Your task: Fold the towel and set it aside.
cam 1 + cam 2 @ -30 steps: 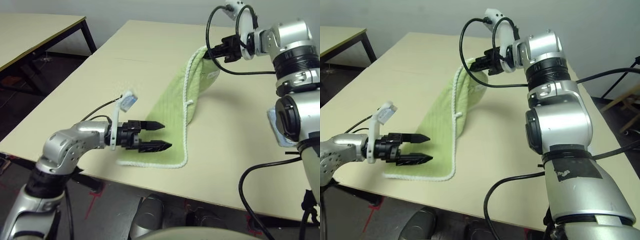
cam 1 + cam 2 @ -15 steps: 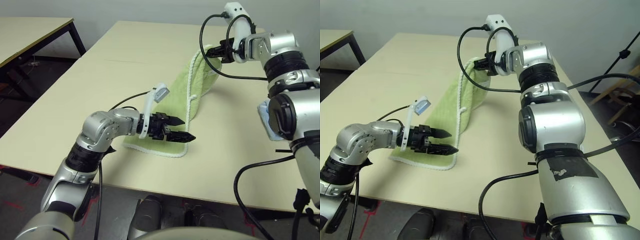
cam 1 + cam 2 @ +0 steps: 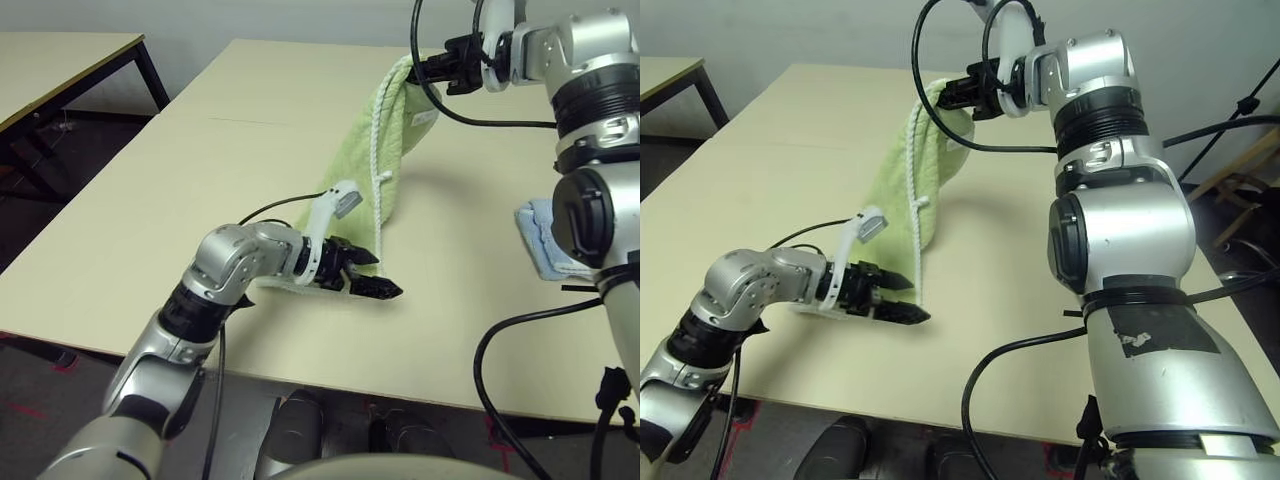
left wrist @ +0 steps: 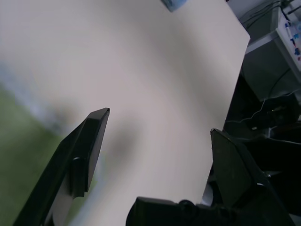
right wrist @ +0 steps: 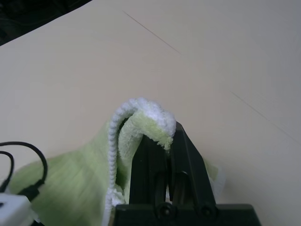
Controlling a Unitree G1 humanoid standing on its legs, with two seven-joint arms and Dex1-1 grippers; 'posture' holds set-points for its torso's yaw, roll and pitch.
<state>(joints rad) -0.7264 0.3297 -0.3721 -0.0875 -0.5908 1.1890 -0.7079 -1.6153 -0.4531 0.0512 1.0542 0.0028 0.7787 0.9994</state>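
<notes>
Pale tabletop (image 3: pixel 150 190) mostly bare, just a small light-blue cloth (image 3: pixel 545 240) lying flat near the right edge, well apart from the towel and half hidden behind the right arm's elbow in the left eye view. Second table (image 3: pixel 60 60) off to the far left, dark floor between.

Green towel (image 3: pixel 365 170) strung out across the middle: far corner lifted off the table, near end still lying flat by the front edge. Right gripper (image 3: pixel 425 68) up high, fingers pressed together, pinching that raised corner. Left gripper (image 3: pixel 368 275) down low at the towel's near corner, jaws spread, lower finger over the white edging.

Right wrist view gives the pinch close up: bunched white hem (image 5: pixel 141 110) folded over the fingertips. Left wrist view adds the wide gap between the fingers (image 4: pixel 89 141), blurry green at one side, bare table beyond.
</notes>
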